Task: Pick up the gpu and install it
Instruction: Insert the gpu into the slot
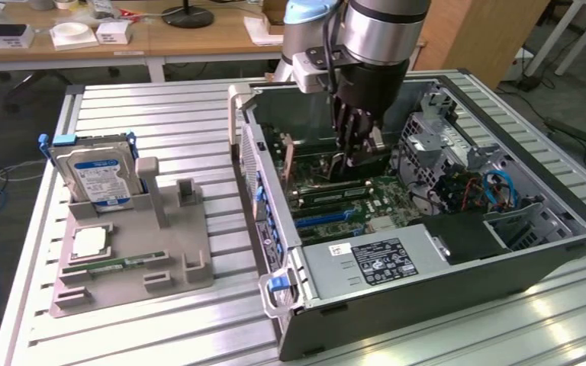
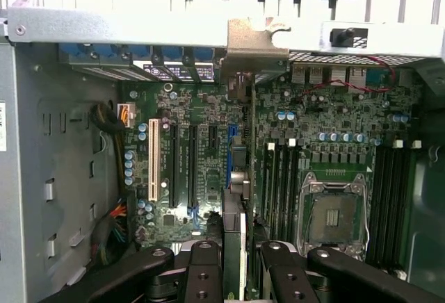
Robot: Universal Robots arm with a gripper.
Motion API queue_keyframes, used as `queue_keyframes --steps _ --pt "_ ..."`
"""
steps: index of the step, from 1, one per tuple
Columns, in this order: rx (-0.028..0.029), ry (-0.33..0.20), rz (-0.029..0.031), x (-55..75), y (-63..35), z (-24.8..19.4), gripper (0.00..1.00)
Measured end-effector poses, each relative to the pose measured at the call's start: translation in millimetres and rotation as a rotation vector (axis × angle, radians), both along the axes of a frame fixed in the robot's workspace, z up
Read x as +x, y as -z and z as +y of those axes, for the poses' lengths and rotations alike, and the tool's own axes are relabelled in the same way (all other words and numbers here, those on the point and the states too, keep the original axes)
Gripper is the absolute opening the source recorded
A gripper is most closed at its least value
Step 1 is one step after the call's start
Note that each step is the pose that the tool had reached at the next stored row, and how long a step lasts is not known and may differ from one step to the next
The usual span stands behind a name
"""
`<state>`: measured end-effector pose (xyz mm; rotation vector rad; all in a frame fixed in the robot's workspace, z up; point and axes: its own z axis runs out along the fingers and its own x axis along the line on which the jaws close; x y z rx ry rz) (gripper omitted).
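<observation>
The open computer case [image 1: 537,252] lies on its side with the green motherboard [image 2: 201,171] facing up. The gpu [image 2: 236,178] stands on edge over the blue expansion slot, seen edge-on as a thin card. Its silver end bracket [image 2: 247,46] sits against the case's rear wall. My gripper [image 2: 240,265] is shut on the card's upper edge, with black fingers [image 2: 201,275] on either side. In the exterior view my gripper [image 1: 359,156] reaches down into the case, holding the gpu [image 1: 304,168].
A grey holder [image 1: 186,259] at the exterior view's left carries a blue-labelled hard drive [image 1: 94,175], a processor chip [image 1: 89,242] and a memory stick [image 1: 110,264]. Inside the case are the power supply [image 1: 375,259], an empty processor socket [image 2: 334,216], memory slots [image 2: 281,178] and drive cables [image 1: 497,191].
</observation>
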<state>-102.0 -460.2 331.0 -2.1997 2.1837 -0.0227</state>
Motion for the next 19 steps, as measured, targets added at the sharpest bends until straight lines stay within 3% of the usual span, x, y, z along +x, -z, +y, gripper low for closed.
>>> queue_keyframes --steps 19 --pt "0.0001 0.0 0.0033 -2.2 10.0 -1.2 0.26"
